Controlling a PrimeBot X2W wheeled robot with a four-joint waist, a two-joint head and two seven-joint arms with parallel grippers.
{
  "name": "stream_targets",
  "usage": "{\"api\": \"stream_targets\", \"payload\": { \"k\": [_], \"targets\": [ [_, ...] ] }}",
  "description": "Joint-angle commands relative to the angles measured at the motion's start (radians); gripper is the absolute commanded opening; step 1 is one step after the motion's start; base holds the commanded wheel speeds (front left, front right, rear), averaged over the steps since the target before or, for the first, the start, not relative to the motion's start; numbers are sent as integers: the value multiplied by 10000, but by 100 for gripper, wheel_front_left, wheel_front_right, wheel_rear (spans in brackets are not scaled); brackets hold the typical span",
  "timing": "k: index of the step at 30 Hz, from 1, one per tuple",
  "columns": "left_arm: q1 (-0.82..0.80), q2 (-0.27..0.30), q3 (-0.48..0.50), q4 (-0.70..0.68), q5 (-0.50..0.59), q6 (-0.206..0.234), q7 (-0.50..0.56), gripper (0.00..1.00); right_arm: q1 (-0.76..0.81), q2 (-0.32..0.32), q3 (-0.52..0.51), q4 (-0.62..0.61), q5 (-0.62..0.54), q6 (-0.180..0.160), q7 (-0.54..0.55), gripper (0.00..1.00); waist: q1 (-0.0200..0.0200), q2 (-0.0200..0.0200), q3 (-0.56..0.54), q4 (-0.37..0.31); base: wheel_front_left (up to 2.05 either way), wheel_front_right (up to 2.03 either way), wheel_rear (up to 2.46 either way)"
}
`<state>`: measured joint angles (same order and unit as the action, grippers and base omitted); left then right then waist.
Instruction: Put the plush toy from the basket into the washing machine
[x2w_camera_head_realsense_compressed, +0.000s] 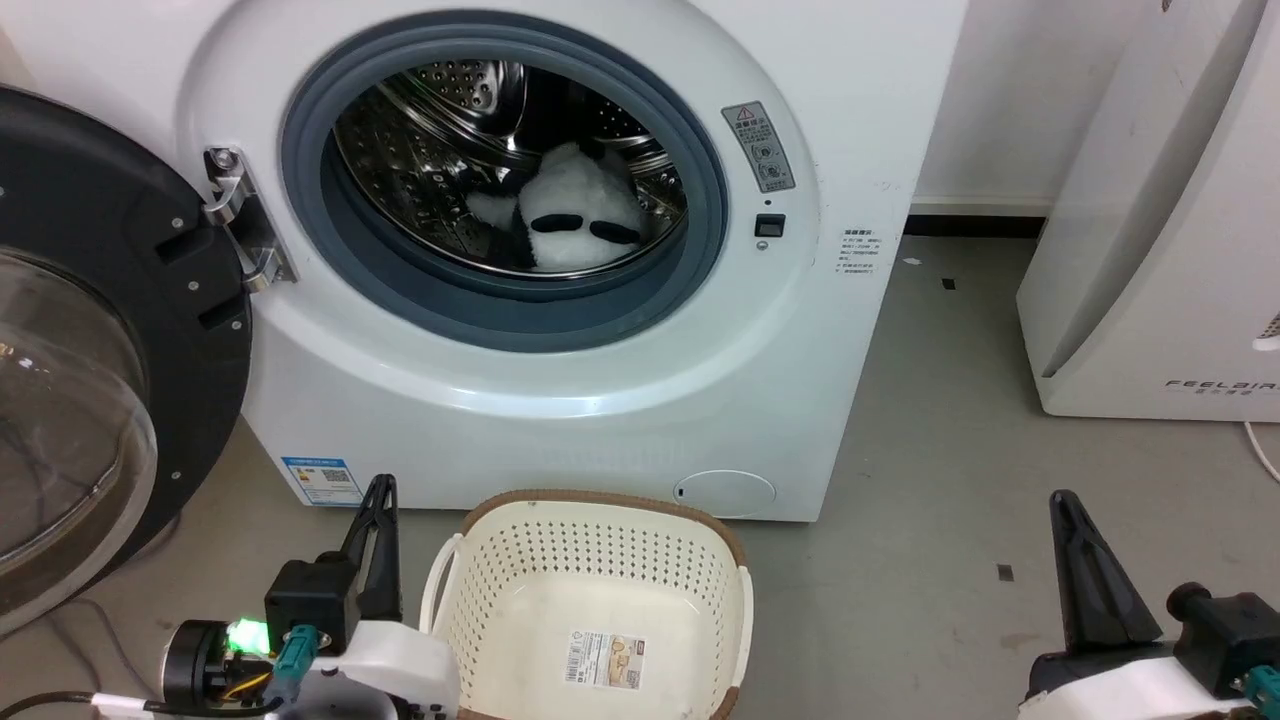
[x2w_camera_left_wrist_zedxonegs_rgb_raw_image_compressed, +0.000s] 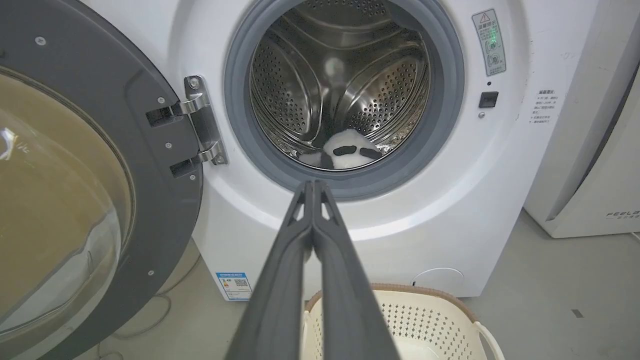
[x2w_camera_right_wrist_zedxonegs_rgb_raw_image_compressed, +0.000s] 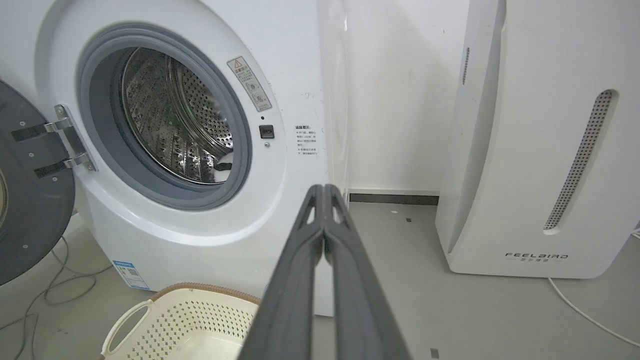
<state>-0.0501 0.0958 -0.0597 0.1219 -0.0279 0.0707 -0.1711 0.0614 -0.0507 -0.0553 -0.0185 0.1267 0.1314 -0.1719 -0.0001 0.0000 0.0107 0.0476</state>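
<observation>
A grey floor (x2w_camera_head_realsense_compressed: 950, 480) is seen nearest, smooth and marked by a few small dark specks. On it the basket (x2w_camera_head_realsense_compressed: 560, 560) is set upright, just in front of the washing machine (x2w_camera_head_realsense_compressed: 500, 420); a paper label (x2w_camera_head_realsense_compressed: 605, 660) is seen lying flat on its floor. Thin cables (x2w_camera_right_wrist_zedxonegs_rgb_raw_image_compressed: 50, 290) are trailed over the floor to the left, under the open door (x2w_camera_head_realsense_compressed: 120, 330), which is swung wide on its steel hinge (x2w_camera_head_realsense_compressed: 245, 220) with the glass bulge turned outward. A blue sticker (x2w_camera_head_realsense_compressed: 322, 482) is fixed low on the machine's front. Beyond the grey rubber ring (x2w_camera_head_realsense_compressed: 700, 150) the perforated drum (x2w_camera_head_realsense_compressed: 440, 130) is exposed, and the plush toy (x2w_camera_head_realsense_compressed: 575, 215) is found inside it – lying on the drum's bottom, toward the front, white fur and black patches facing the port. To the right a plain white appliance (x2w_camera_head_realsense_compressed: 1160, 250) is stood on the floor, well apart from the washer, with a white cord (x2w_camera_right_wrist_zedxonegs_rgb_raw_image_compressed: 580, 310) run out from its base. Behind both, a white wall (x2w_camera_head_realsense_compressed: 1000, 100) is met by a dark skirting strip (x2w_camera_head_realsense_compressed: 975, 225).

The left gripper (x2w_camera_head_realsense_compressed: 382, 492) is held low, just beside the basket's left handle, fingers pointed up toward the machine; in its wrist view the left gripper (x2w_camera_left_wrist_zedxonegs_rgb_raw_image_compressed: 312, 186) is seen closed, the two fingers pressed together along their length. The right gripper (x2w_camera_head_realsense_compressed: 1066, 502) is held low over the floor, well to the right of the basket – and in its wrist view the right gripper (x2w_camera_right_wrist_zedxonegs_rgb_raw_image_compressed: 324, 189) is likewise seen closed, tip against tip.
</observation>
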Motion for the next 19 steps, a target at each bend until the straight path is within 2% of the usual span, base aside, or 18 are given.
{"api": "stream_targets", "payload": {
  "k": [1, 19],
  "targets": [
    [157, -43, 31, -88, 87, -39, 46, 0, -130, 2, 33, 16, -117, -3, 46, 0, 1, 0, -2, -7, 0, 0, 0],
    [233, -134, 156, -338, 130, -187, 414, 0, -237, 3, 148, 53, -372, -4, 416, 0, 1, 0, -25, -111, 0, 0, 0]
  ]
}}
